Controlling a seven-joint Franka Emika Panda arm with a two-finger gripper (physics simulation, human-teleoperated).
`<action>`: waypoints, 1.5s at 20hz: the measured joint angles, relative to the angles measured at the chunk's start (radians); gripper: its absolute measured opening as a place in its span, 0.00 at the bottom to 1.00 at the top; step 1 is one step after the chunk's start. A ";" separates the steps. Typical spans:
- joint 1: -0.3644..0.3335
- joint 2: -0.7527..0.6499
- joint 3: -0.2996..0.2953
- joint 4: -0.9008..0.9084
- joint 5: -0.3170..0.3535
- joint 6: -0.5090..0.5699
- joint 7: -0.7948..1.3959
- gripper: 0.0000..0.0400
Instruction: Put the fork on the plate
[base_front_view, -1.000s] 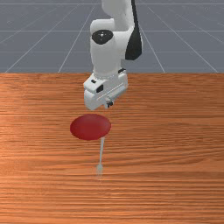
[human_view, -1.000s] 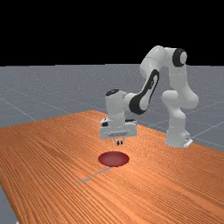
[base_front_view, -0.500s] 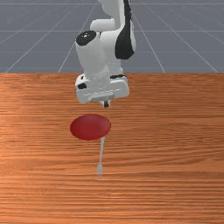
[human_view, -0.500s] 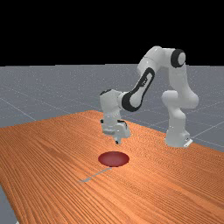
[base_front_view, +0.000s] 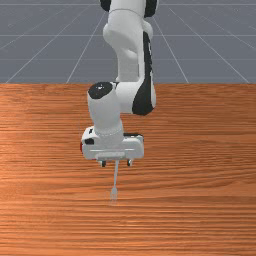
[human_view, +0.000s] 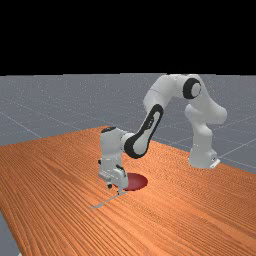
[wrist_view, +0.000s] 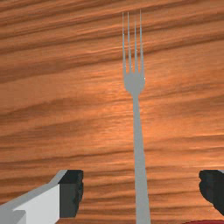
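My gripper (base_front_view: 116, 163) has come forward and lower since the earlier frame, its fingers spreading. Nearest the front camera, the fork (base_front_view: 114, 192) lies on the table (base_front_view: 200, 200), tines foremost. Farther back, the fingers stand wide either side of its handle—gripping nothing, probably placed to pinch across its narrow width. Beyond is the plate (human_view: 137, 181)—the fork must go there.
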 joint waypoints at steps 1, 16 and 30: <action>0.002 0.036 0.002 0.006 0.000 0.015 0.001 0.99; 0.002 0.044 0.012 0.001 -0.005 0.030 0.020 0.01; -0.007 0.093 -0.011 0.045 -0.035 0.007 0.071 0.48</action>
